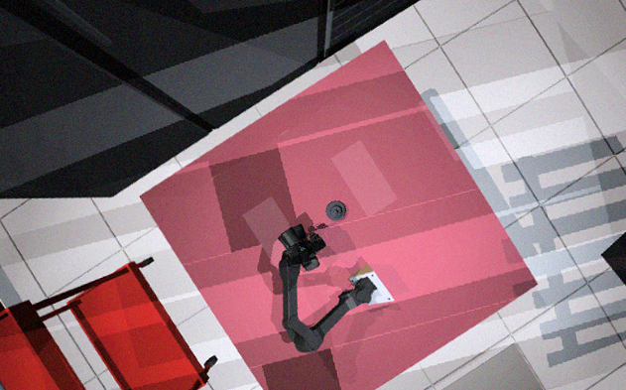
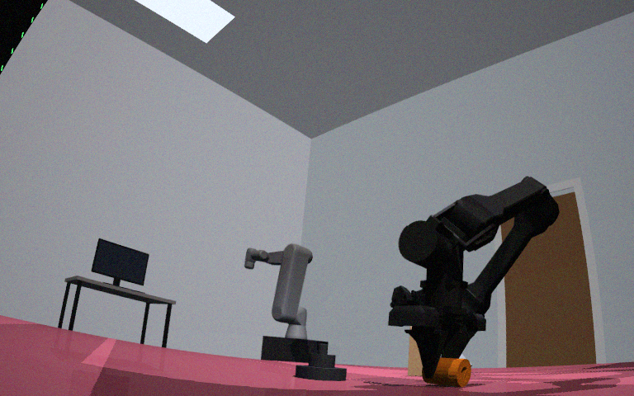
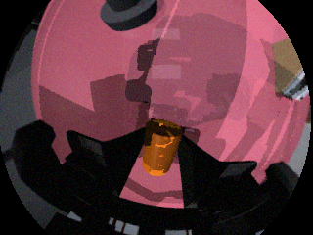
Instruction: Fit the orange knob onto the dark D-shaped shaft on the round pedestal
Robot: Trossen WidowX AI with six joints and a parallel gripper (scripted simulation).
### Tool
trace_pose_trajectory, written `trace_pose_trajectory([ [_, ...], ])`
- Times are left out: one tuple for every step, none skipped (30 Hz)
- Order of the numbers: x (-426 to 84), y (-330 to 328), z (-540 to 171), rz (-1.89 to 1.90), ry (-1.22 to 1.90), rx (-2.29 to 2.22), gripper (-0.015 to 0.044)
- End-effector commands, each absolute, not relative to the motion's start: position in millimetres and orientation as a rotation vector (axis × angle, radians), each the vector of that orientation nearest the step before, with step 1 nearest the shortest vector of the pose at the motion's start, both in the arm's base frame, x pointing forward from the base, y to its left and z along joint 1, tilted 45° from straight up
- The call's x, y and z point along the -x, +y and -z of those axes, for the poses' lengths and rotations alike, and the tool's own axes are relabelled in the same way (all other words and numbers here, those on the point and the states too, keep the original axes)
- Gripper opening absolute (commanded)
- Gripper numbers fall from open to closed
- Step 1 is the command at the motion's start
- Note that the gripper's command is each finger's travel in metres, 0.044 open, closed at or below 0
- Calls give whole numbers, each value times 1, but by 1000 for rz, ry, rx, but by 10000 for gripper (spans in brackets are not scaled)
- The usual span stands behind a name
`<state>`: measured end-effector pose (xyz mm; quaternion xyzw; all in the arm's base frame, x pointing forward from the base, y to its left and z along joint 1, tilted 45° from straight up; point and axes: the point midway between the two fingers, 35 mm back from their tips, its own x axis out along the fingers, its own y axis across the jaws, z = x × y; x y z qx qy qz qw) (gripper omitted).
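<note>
The orange knob (image 2: 456,372) (image 3: 158,156) lies on its side at table level, and its end with the dark hole shows in the exterior view. My gripper (image 2: 439,371) (image 3: 162,133) points down and is shut on the knob, with a finger on each side of it. The top view does not show the knob under the gripper. The dark round pedestal (image 1: 330,215) (image 2: 320,373) (image 3: 128,21) stands apart from the gripper, a short way off on the table. Its shaft (image 2: 319,348) is upright and bare; the wrist view cuts off its top. The flat side cannot be seen.
The arm's base stands on a tilted white plate (image 1: 384,290) on the pink table (image 1: 446,252), with a tan side showing in the wrist view (image 3: 288,58). A red cart (image 1: 135,342) and dark cabinets (image 1: 229,73) stand beyond the table's edges.
</note>
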<state>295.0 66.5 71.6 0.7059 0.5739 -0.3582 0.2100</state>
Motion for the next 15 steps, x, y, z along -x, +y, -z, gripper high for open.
trace_pose_trajectory([
  [-296,67,-76,1041,1559,-1913,179],
  [-296,67,-77,1055,1550,-1899,179],
  [-296,67,-78,1069,1540,-1885,179],
  [-296,67,-79,1082,1531,-1871,179],
  [-296,67,-81,1096,1521,-1857,179],
  [-297,67,-82,1109,1512,-1843,179],
  [-297,68,-83,1122,1502,-1828,179],
  [-297,68,-84,1135,1492,-1814,179],
  [-297,68,-85,1147,1482,-1800,179],
  [-297,68,-86,1160,1473,-1786,179],
  [-297,69,-87,1173,1463,-1771,179],
  [-298,69,-88,1185,1453,-1757,179],
  [-298,69,-89,1197,1443,-1742,179],
  [-298,69,-91,1209,1433,-1728,179],
  [-298,70,-92,1221,1423,-1713,179],
])
